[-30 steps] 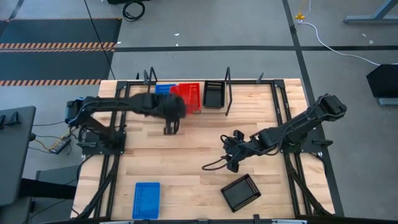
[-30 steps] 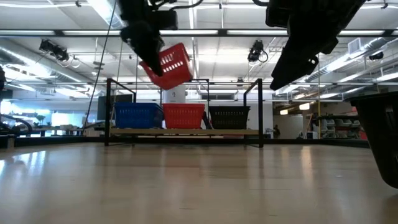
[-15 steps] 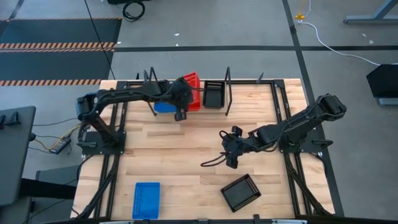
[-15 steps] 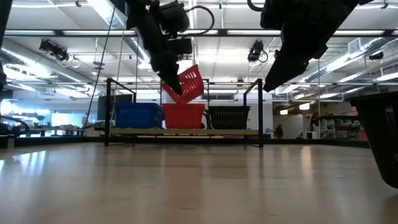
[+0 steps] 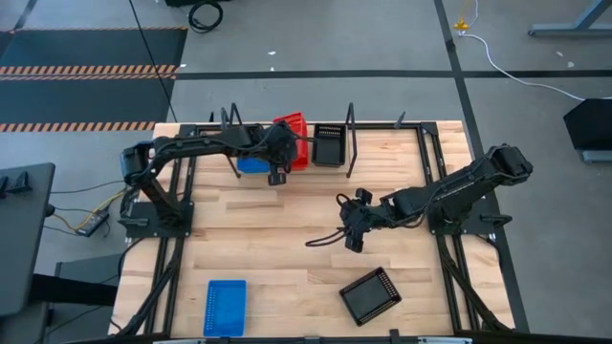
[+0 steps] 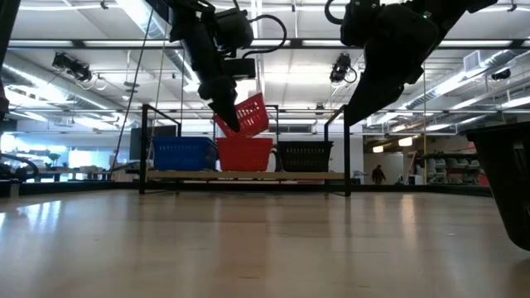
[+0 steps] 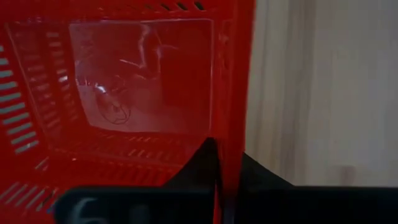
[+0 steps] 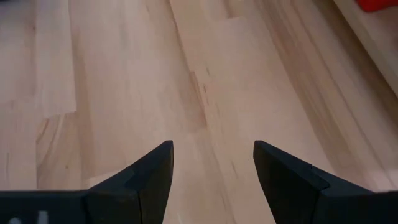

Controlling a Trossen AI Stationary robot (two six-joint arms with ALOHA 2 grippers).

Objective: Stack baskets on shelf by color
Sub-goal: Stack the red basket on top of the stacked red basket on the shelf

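Note:
On the shelf (image 6: pixel 248 175) at the table's far edge stand a blue basket (image 6: pixel 184 154), a red basket (image 6: pixel 245 155) and a black basket (image 6: pixel 305 156) side by side. My left gripper (image 5: pixel 277 161) is shut on a second red basket (image 6: pixel 248 116), which hangs tilted just over the shelf's red one. My right gripper (image 8: pixel 211 163) stands open over bare table right of the middle (image 5: pixel 350 229), with nothing between its fingers. My left gripper pinches one side wall of the red basket at its rim (image 7: pixel 229 149), one finger (image 7: pixel 202 165) inside the basket and one outside. The fingers slant down from the table's near left. The basket hangs tilted above the shelf's red basket; whether the two touch I cannot tell.
A loose blue basket (image 5: pixel 225 307) lies near the table's front left. A loose black basket (image 5: pixel 371 294) lies front right, close to the low camera (image 6: pixel 509 182). Black wire uprights (image 5: pixel 350 143) flank the shelf. Bare slatted tabletop (image 5: pixel 287 239) lies between the arms.
My left gripper has carried the red basket toward the far edge and down, from in front of the shelf to just over the shelf's red basket, still tilted. My right gripper has drifted a little mainly toward the table's far edge, still open.

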